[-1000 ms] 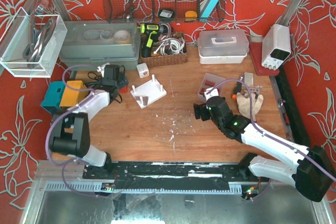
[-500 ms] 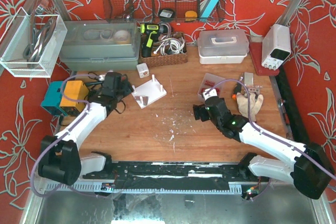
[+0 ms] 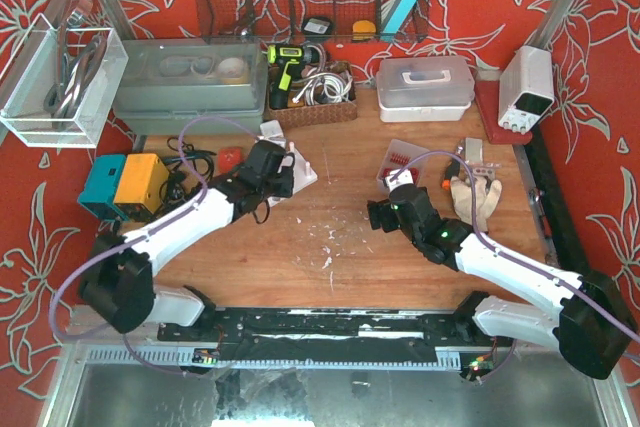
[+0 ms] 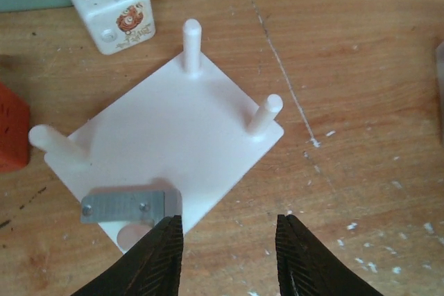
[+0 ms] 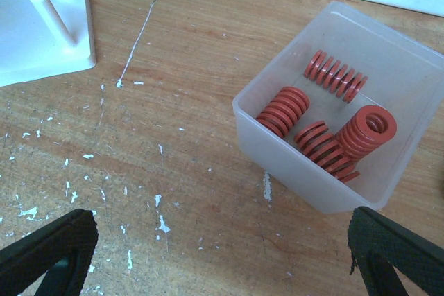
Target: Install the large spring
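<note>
Clear bin (image 5: 298, 184) on table (image 5: 173, 143): four red springs inside, the large spring (image 5: 368, 129) end-up (the others lie on their sides). Right gripper (image 5: 222, 261) jaws wide apart, empty, just beside bin. Left gripper (image 4: 229, 254) jaws apart, empty, over edge of white peg plate (image 4: 173, 129)

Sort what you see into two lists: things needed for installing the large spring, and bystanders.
Job: red springs, clear tub, white peg plate, left end effector, right end effector.
Lying about: white cube, yellow drill, glove, lidded white box, power supply.
</note>
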